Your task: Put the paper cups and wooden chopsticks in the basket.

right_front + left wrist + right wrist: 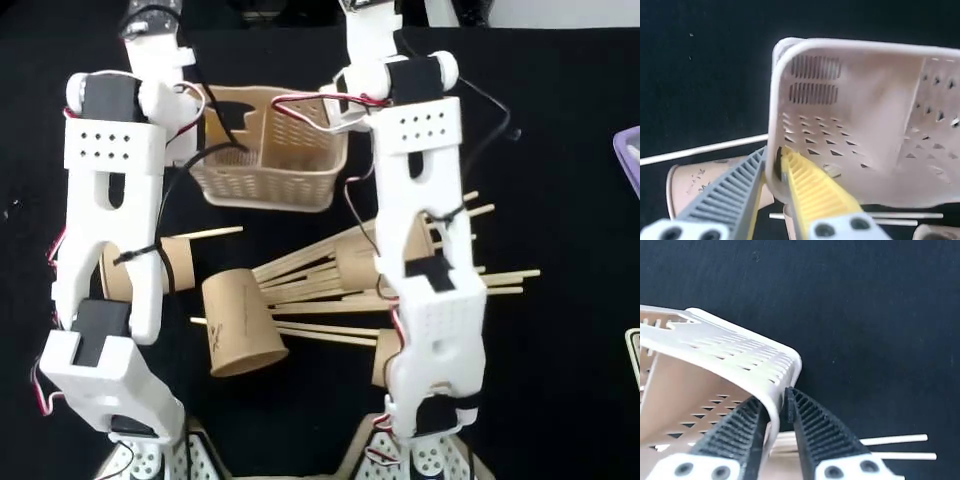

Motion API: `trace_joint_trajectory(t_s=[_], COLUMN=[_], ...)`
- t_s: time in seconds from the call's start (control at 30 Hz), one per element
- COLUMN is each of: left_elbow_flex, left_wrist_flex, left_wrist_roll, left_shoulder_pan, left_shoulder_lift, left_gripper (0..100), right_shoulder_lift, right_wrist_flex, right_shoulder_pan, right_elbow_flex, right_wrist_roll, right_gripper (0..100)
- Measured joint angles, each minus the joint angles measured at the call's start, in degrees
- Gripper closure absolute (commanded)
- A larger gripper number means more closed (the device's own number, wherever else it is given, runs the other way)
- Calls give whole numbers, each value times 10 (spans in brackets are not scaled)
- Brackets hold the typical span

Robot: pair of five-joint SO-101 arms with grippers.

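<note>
High view first: the beige perforated plastic basket [262,188] has nothing in it that I can see. The white left arm [110,200] and right arm [425,230] both stretch out long and low, 1 to each end of it. On the arms' side of the basket, at least 3 brown paper cups [240,325] lie tipped among fanned pale wooden chopsticks [320,290]. Left wrist view: the left gripper [774,160] pinches the basket's wall at a corner. Right wrist view: the right gripper [775,402] clamps the rim. That 2-ended grip looks meant to steady or reposition the basket before loading.
</note>
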Motion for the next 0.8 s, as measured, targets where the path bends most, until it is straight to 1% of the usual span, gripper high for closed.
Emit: trace_joint_trajectory(t_s=[0.13, 0.27, 0.53, 0.7, 0.8], left_elbow_flex=[45, 99, 118, 125, 127], left_wrist_flex=[0, 0, 0, 1, 1], left_wrist_roll=[-14, -23, -23, -23, -23], left_shoulder_pan=[0, 0, 0, 0, 0], left_shoulder_lift=[-14, -54, -140, -139, -105], left_gripper=[970, 970, 969, 969, 968], right_shoulder_lift=[-55, -99, -138, -141, -141], right_wrist_flex=[0, 0, 0, 0, -2], right_shoulder_pan=[0, -1, -1, -1, -1], right_elbow_flex=[91, 145, 158, 158, 158], right_wrist_roll=[0, 19, 24, 24, 24], right_gripper=[988, 988, 988, 988, 988])
